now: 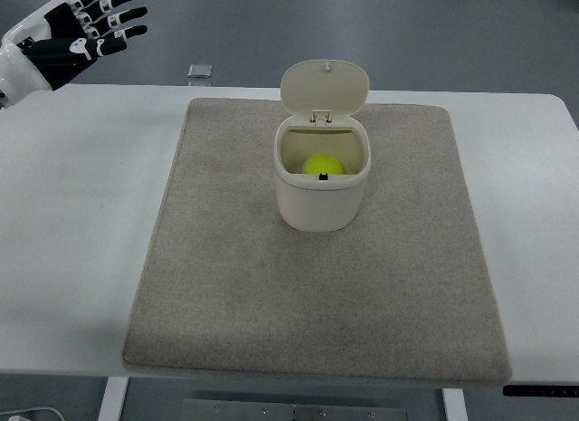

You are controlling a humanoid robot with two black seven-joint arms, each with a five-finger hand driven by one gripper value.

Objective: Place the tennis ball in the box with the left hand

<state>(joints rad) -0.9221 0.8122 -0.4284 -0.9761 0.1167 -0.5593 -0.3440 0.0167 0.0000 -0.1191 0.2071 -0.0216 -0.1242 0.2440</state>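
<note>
You see the ball (323,165) inside the open bin (321,199); at ten o'clock, the left hand (83,32) hangs empty, fingers spread.

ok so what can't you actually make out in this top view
- Tennis ball: only its upper part shows; the box front wall hides the rest and the box floor.
- Left hand: fingers spread and empty, but the arm is cut off by the picture's left edge.
- Right hand: out of view entirely.
- Small grey object beyond the table: too small to identify.
- Small dark mark on the box's front rim: too small to tell what it is.
</note>
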